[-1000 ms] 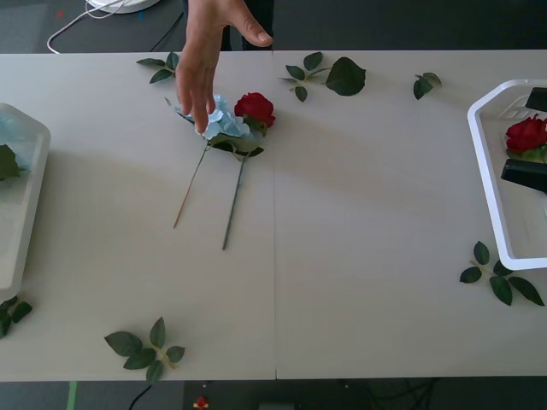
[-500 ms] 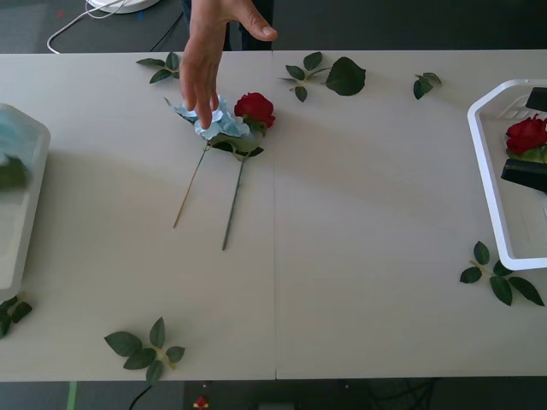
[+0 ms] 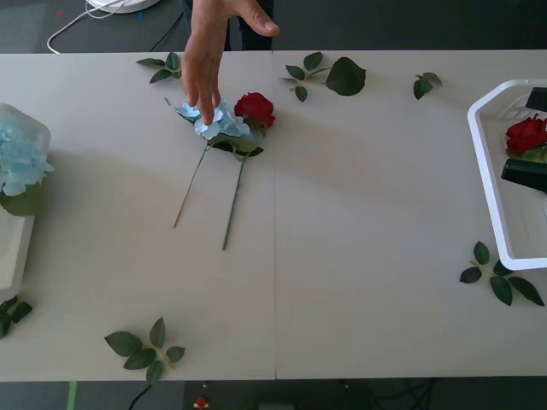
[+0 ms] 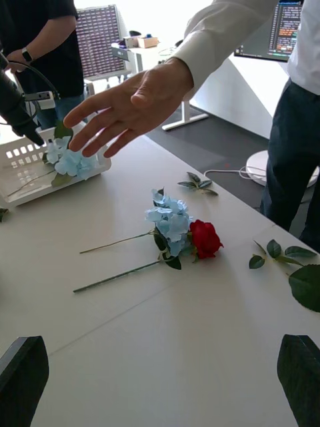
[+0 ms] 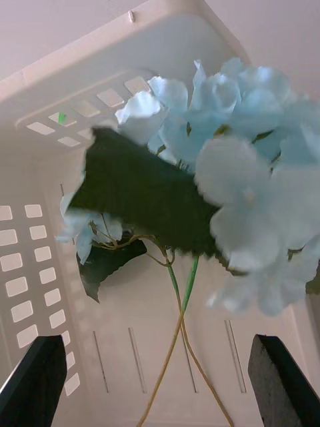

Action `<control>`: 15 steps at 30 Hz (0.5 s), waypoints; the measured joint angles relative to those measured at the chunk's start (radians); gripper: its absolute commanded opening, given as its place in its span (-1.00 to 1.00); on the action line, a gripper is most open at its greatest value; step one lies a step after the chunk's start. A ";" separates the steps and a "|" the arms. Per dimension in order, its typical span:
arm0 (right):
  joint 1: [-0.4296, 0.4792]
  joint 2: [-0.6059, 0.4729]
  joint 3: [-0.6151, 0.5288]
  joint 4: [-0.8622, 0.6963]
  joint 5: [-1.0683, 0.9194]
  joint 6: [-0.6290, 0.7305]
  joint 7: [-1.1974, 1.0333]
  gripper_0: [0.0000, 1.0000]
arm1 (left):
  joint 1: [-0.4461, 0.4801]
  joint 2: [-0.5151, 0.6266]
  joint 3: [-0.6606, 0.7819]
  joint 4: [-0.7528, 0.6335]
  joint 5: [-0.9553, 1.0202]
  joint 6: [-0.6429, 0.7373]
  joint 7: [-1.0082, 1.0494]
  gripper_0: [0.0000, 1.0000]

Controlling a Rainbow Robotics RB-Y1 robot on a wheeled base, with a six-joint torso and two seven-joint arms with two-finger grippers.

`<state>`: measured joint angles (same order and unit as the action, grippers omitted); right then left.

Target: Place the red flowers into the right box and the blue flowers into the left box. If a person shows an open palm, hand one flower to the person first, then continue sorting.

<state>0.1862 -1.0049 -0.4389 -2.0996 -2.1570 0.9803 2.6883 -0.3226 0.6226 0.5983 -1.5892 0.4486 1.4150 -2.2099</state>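
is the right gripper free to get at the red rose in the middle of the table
Probably not cleanly: the red rose lies against a blue flower, and a person's hand hovers above them. The right gripper is open, with bare table between.

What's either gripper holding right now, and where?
Nothing. Left gripper is open over blue flowers in the left box; right gripper is open too.

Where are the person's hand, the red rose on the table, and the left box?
person's hand (image 4: pixel 130 107): right wrist view, middle of the open palm.
red rose (image 3: pixel 255 108): front view, on the bloom.
left box (image 5: pixel 87 63): left wrist view, on its white rim.
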 measured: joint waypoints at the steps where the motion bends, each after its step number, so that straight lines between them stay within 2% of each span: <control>1: 0.000 0.000 0.000 0.000 0.000 0.000 0.000 1.00 | 0.000 0.000 0.000 0.000 0.000 0.000 0.000 0.57; 15: 0.000 0.000 0.000 0.000 0.000 0.000 0.000 1.00 | 0.000 0.000 0.000 0.000 0.000 0.000 0.000 0.57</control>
<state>0.1862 -1.0049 -0.4389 -2.0996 -2.1570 0.9803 2.6883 -0.3226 0.6226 0.5983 -1.5892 0.4486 1.4150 -2.2099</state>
